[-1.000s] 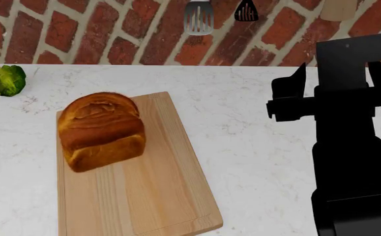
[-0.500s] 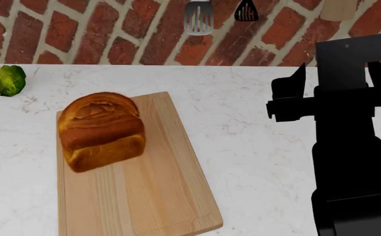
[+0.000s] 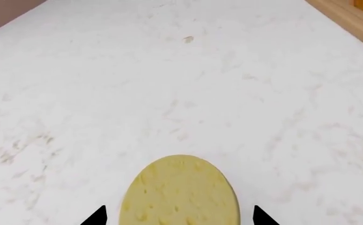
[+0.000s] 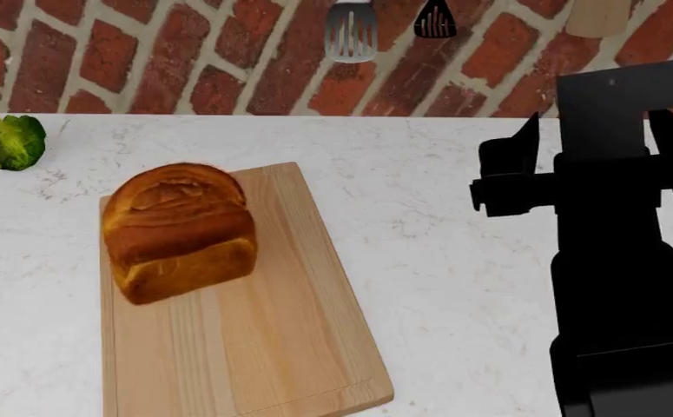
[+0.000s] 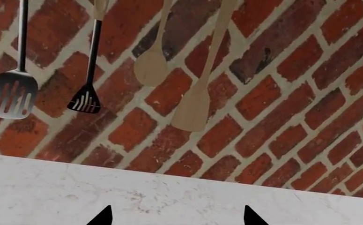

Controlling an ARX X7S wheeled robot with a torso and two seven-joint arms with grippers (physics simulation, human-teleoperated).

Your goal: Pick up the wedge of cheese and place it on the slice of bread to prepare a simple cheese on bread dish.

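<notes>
Even, bright, diffuse render lighting in all three views, no visible source. Table [image 4: 429,261] near-white but marble veining still reads, no clipping. Slice of bread [image 4: 177,230] casts only a faint soft shadow on the cutting board [image 4: 278,347]; lit top, darker sides. Right arm [image 4: 614,261] is flat black, zero surface detail. Wedge of cheese [image 3: 180,194] sharp, almost shadowless. No blur, glare or edge distortion; brick wall [image 5: 281,70] crisp.

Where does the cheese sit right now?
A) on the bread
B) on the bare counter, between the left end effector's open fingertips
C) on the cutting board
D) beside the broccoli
B: the left wrist view shows the cheese on the counter, with the left end effector open around it.
</notes>
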